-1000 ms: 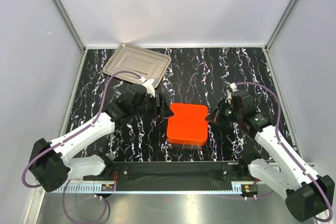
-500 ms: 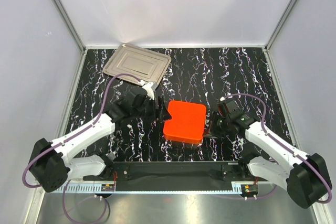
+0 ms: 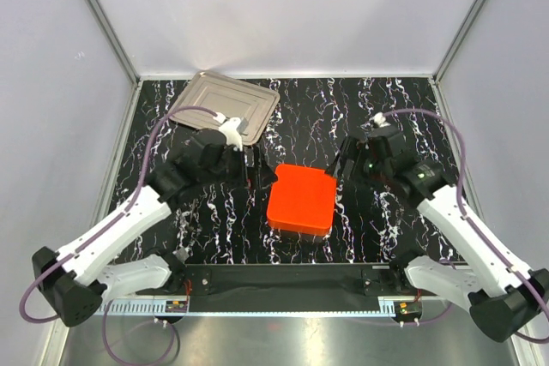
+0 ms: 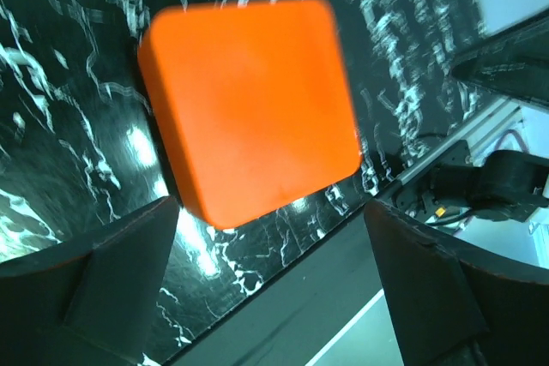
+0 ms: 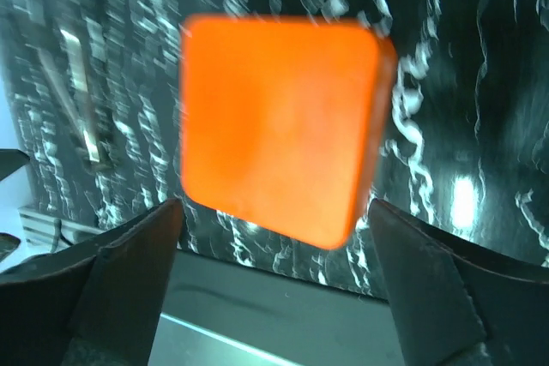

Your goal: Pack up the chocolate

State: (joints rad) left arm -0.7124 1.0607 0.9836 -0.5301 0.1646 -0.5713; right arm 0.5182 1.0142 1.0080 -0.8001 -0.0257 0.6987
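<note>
Black, white-veined worktop (image 3: 386, 109) is carrying a closed orange box (image 3: 301, 201) at centre in the overhead view, with a metal tray (image 3: 225, 102) lying well apart at the far left. The left claw (image 3: 257, 176) is hovering just beside the box's left edge and the right claw (image 3: 343, 160) near its far right corner; neither appears to be touching it. No chocolate is showing, and whether it is sitting inside the box cannot be told.

The left wrist camera is showing its claw (image 4: 270, 207) spread wide and holding nothing, the box ahead of its fingers.

The right wrist camera is showing the same: claw (image 5: 274, 212) wide, empty, box centred ahead.

Pieces that small are likely handling light, brittle and easily smeared, calling for a gentle pinch across the sides. The smooth, stiff box is looking slippery and best taken at opposite edges.
</note>
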